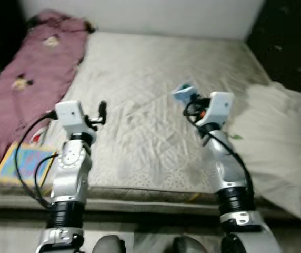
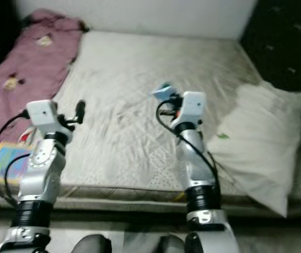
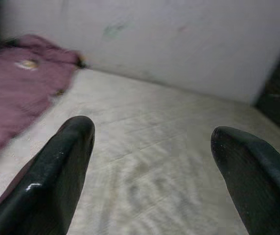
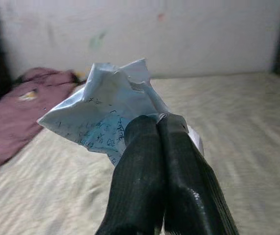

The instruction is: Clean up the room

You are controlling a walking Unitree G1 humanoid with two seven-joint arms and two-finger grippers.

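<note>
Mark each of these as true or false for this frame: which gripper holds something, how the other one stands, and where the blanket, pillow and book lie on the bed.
1. The right gripper is shut on a crumpled paper. True.
2. The left gripper holds the maroon blanket. False: its fingers are open and hold nothing, above the mattress.
3. The white pillow lies on the robot's right side of the bed. True.
4. The colourful book lies on top of the pillow. False: it lies at the bed's near left corner, beside the blanket.
5. The crumpled paper lies flat on the mattress. False: it is held up between the right gripper's fingers.
</note>
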